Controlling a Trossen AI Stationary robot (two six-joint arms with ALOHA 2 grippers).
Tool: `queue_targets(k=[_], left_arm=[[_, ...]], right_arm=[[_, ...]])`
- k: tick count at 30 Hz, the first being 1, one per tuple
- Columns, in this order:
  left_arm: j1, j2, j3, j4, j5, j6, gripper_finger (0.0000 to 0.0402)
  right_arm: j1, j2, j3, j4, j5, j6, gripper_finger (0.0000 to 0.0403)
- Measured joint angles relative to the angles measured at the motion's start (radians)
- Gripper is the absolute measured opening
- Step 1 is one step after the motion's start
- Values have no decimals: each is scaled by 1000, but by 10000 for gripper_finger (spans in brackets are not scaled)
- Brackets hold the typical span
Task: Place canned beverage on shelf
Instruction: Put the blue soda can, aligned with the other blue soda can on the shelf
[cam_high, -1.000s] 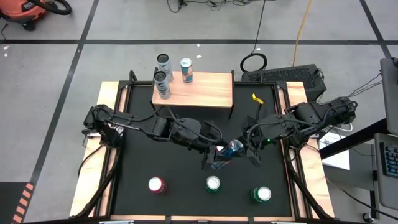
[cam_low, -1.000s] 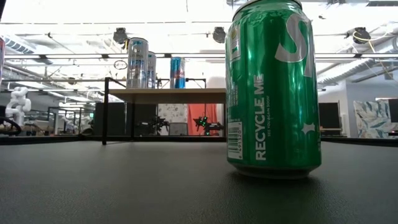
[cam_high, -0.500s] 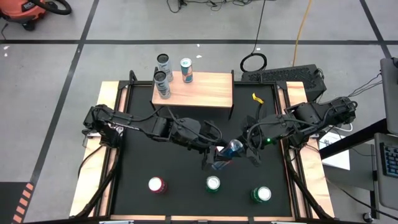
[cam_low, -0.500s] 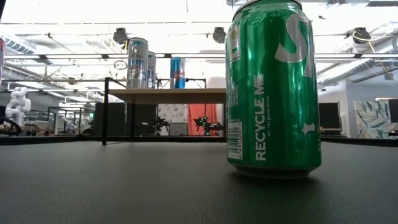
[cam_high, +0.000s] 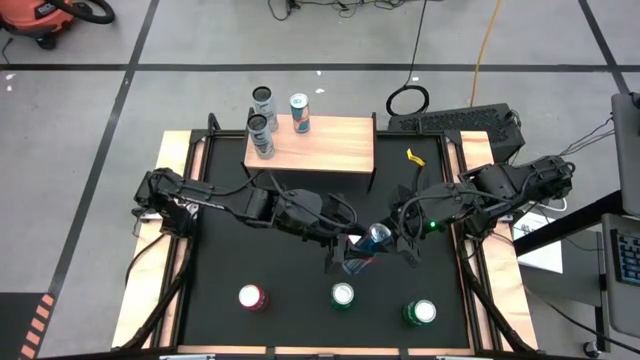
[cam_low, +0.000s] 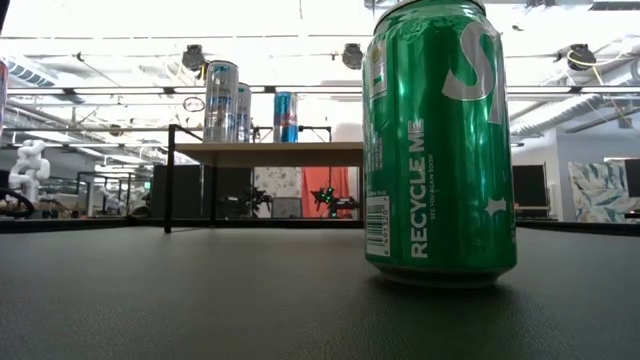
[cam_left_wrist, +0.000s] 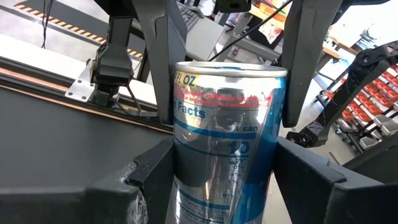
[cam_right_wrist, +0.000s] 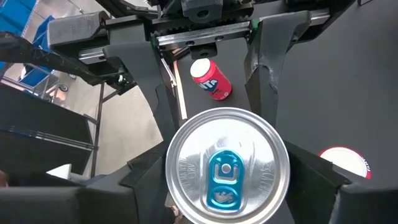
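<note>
from above we see both arms reaching in to meet over the middle of the black table (cam_high: 240, 250), the left gripper (cam_high: 345, 258) and the right gripper (cam_high: 392, 243) on opposite sides of one blue and silver can (cam_high: 371, 242), which is tilted. the left wrist view shows what the overhead cannot: the left fingers (cam_left_wrist: 155, 174) press the can's lower sides, holding it, while the right arm's fingers (cam_left_wrist: 163, 56) flank its upper part. the right wrist view looks down on the can's lid with its blue tab; the right fingers (cam_right_wrist: 152, 171) sit close beside the rim, but we cannot tell whether they grip it. the shelf (cam_high: 318, 143) stands at the far side, with three cans (cam_high: 262, 134) by its left end, one blue (cam_high: 299, 113). the low view shows only a green can (cam_low: 438, 140) near the camera and the shelf beyond. a red can (cam_high: 251, 297), a green can and another green one (cam_high: 420, 312) line the near edge.
</note>
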Motion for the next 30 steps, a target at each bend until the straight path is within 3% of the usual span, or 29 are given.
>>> queue_targets(k=[20, 30], left_arm=[[1, 0, 0, 5, -3, 28, 237], [1, 0, 0, 15, -7, 92, 237]], right_arm=[[0, 0, 0, -1, 0, -17, 247], [0, 0, 0, 2, 8, -155, 247]])
